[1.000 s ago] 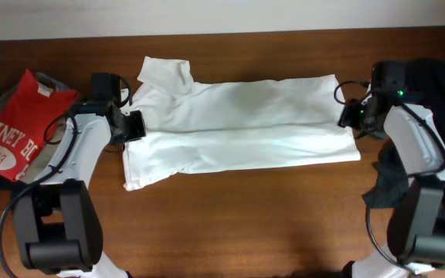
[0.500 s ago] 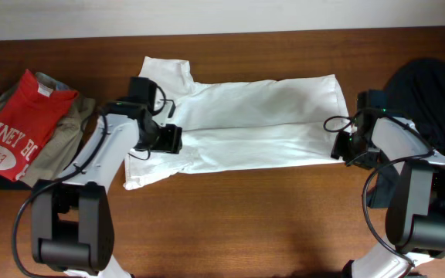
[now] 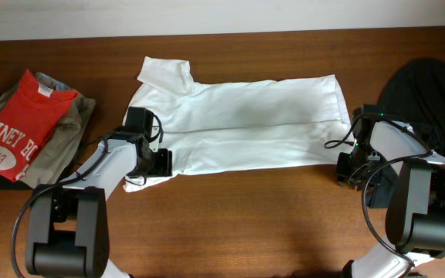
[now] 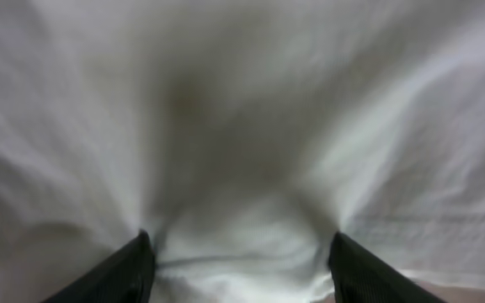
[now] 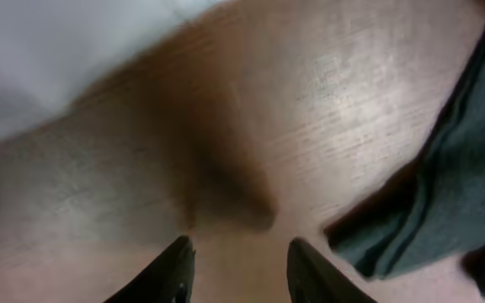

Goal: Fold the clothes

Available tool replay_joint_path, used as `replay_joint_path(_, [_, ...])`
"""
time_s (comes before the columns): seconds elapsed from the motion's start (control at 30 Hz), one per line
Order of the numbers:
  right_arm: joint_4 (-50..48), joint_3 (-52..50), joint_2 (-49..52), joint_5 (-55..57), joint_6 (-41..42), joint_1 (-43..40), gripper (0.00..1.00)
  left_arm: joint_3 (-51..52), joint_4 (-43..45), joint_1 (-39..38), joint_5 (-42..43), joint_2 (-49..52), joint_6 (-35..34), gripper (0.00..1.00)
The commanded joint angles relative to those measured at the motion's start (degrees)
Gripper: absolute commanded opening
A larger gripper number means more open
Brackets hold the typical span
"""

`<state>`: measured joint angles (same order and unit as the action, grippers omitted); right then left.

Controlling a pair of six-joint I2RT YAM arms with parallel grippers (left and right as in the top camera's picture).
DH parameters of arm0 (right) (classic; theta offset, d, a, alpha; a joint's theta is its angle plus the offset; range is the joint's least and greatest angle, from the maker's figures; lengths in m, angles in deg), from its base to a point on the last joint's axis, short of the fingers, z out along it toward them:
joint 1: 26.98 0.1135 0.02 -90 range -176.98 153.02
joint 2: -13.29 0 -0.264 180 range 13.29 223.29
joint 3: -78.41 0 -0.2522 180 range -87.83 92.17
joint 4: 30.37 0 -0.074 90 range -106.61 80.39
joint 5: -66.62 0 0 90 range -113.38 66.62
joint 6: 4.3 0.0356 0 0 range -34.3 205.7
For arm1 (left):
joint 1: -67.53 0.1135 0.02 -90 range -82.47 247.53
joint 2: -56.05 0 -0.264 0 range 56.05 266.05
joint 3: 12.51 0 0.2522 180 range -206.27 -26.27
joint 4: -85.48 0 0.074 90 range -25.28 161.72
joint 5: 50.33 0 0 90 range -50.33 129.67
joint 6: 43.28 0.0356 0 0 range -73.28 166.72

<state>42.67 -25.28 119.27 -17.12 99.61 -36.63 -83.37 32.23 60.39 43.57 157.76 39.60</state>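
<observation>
White shirt [image 3: 246, 123] lies flat mid-table [image 3: 246, 224], collar to the left, partly folded lengthwise.

Left tool [image 3: 157, 162] sits on the shirt's lower left corner. Wrist view: fingers [image 4: 129, 271] apart, cloth [image 4: 251, 126] bunched between them.

Right tool [image 3: 346, 168] is just off the shirt's lower right corner, over bare wood [image 5: 310, 101], fingers [image 5: 175, 269] apart, nothing held. Dark cloth [image 5: 445, 194] lies beside it.

Red shirt [image 3: 14, 123] is at far left.

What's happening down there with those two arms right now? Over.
Left gripper open over white shirt's lower left edge. Right gripper open over bare table, just off the shirt. Shirt lies spread, ungripped. Dark garment beside right arm.
</observation>
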Motion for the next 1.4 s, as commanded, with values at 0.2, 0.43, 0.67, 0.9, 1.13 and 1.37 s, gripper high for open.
replay_joint_path(0.2, [-0.2, 8.9, -3.4, -7.2, -3.7, -0.2, 0.47, 4.1, -6.3, 2.1, -0.5, 2.8, -1.9, 0.68])
replay_joint_path(0.43, [-11.5, 8.9, 1.6, -7.1, -6.6, -0.2, 0.71, 4.1, -5.5, 2.1, -0.5, 2.8, -1.9, 0.72])
replay_joint_path(0.67, [-7.6, 8.9, 8.2, -6.2, -6.6, -0.2, 0.04, 4.1, -6.6, 2.1, -0.5, 2.8, -1.9, 0.72])
replay_joint_path(0.9, [6.1, 8.9, 8.2, 1.3, -1.2, -0.2, 0.09, 4.1, -13.6, 2.1, -0.5, 2.8, -1.9, 0.67])
replay_joint_path(1.13, [9.2, 18.5, 1.8, -2.8, -1.4, -0.2, 0.67, -13.9, -16.4, 2.1, -1.0, -3.6, 1.3, 0.83])
replay_joint_path(1.37, [13.4, 27.6, -0.4, -3.0, -1.7, -0.1, 0.85, -24.8, 3.4, 4.5, -2.7, 0.7, 7.2, 0.94])
